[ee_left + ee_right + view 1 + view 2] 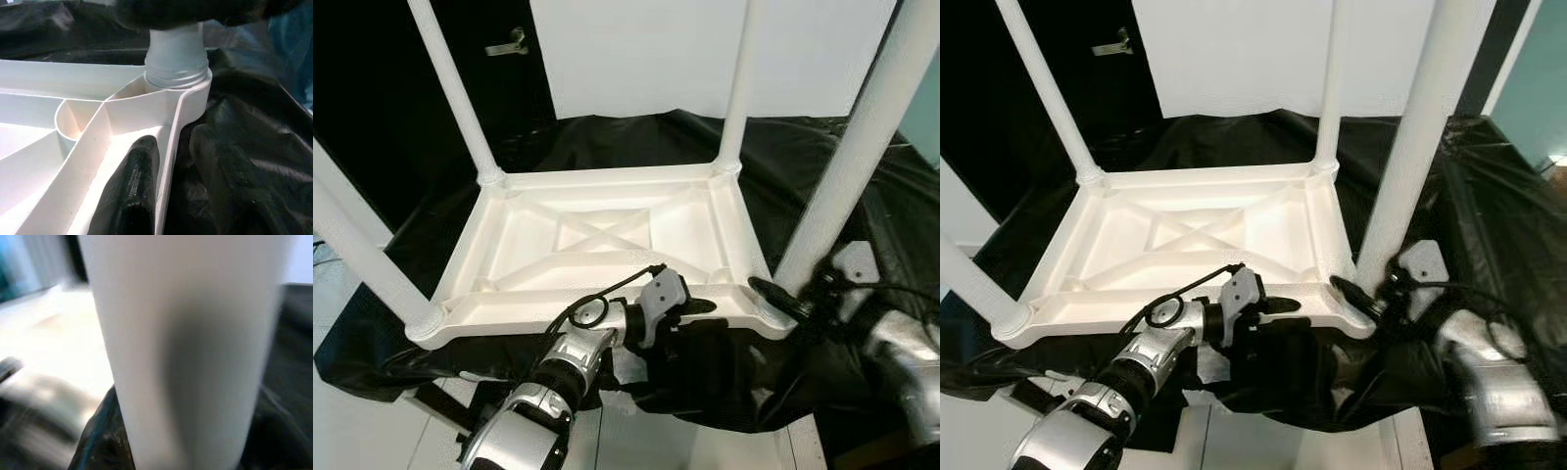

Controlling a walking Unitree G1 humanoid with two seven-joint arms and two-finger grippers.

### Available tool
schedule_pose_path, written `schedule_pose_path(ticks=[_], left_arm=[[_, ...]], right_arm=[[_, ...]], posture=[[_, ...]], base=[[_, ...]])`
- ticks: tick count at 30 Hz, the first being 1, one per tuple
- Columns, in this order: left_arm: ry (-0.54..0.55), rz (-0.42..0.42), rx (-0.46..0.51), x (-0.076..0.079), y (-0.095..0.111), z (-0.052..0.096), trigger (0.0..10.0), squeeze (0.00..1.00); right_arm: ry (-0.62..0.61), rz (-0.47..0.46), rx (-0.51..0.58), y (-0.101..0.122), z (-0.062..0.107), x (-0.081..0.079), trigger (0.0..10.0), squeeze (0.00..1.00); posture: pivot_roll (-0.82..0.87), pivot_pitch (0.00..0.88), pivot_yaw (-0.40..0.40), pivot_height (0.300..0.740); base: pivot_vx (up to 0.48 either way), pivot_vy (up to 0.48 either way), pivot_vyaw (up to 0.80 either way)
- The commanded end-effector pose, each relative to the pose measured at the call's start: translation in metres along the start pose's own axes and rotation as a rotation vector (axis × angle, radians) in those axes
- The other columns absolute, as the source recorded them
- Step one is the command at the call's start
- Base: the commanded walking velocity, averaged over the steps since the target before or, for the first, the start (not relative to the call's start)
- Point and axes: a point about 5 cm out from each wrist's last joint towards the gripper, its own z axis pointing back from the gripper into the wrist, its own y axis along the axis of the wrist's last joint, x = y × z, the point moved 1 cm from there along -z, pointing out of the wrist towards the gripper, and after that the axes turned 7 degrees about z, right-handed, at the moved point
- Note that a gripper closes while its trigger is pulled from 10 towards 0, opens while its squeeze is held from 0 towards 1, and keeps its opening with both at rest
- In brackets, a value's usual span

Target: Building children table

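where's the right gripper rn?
In the left eye view the right gripper sits low on the right, at the base of the near-right table leg, by that corner of the upturned white tabletop.

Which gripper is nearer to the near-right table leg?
The right. The right gripper is at the base of the near-right table leg, by its socket. The left gripper sits further along the tabletop's near rim.

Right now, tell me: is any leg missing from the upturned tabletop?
No: the white tabletop lies upside down with a leg standing in all four corners.
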Motion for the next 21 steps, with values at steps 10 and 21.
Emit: schedule_pose_path(ticks=[10, 21], left_arm=[[-0.090, 0.130, -0.150, 0.021, -0.041, 0.002, 10.0, 0.00], [-0.092, 0.128, -0.145, 0.021, -0.040, -0.001, 10.0, 0.00]], right_arm=[[-0.417, -0.097, -0.129, -0.027, -0.006, -0.041, 0.0, 0.00], [-0.410, -0.043, -0.078, -0.017, -0.016, -0.047, 10.0, 0.00]], posture=[[-0.12, 0.000, 0.046, 0.740], [-0.12, 0.000, 0.039, 0.740]], base=[[0.000, 0.000, 0.00], [0.000, 0.000, 0.00]])
